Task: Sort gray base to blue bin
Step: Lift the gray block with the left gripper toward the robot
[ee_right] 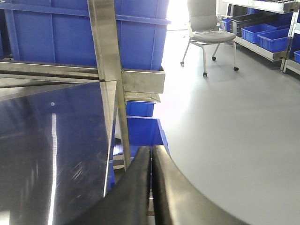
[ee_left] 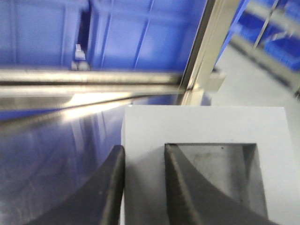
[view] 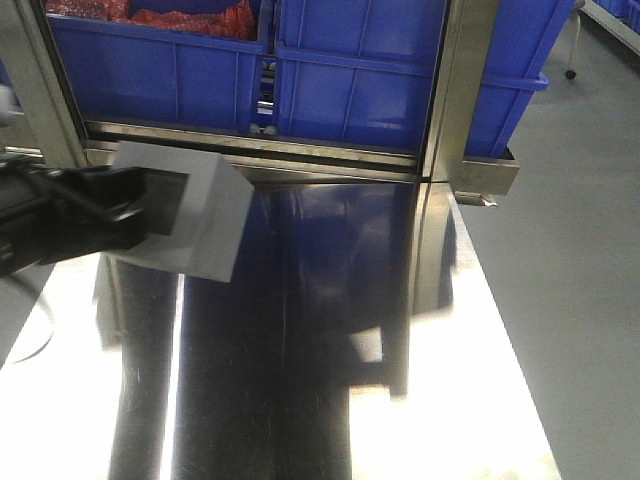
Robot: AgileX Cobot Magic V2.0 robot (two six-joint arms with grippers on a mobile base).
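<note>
- The gray base (view: pixel 195 215), a light-gray matte plastic block with a square recess, hung clear of the desk at its left side. The left tool (ee_left: pixel 144 157), a black two-fingered clamp, was closed on one wall of it, with one finger in the recess and one outside.
- That single-wall pinch looked to me the weak spot: a quick swing could pivot the block or slip it free.
- A drop would land it on the shiny steel desk (view: pixel 300 380), short of the blue bin (view: pixel 360 90), a deep bright-blue plastic crate behind.
- Carried too low, the block might strike the steel rail (view: pixel 250 145) below that crate.
- The right tool (ee_right: pixel 151 161) sat apart near the desk's right edge, fingers pressed together on nothing.
</note>
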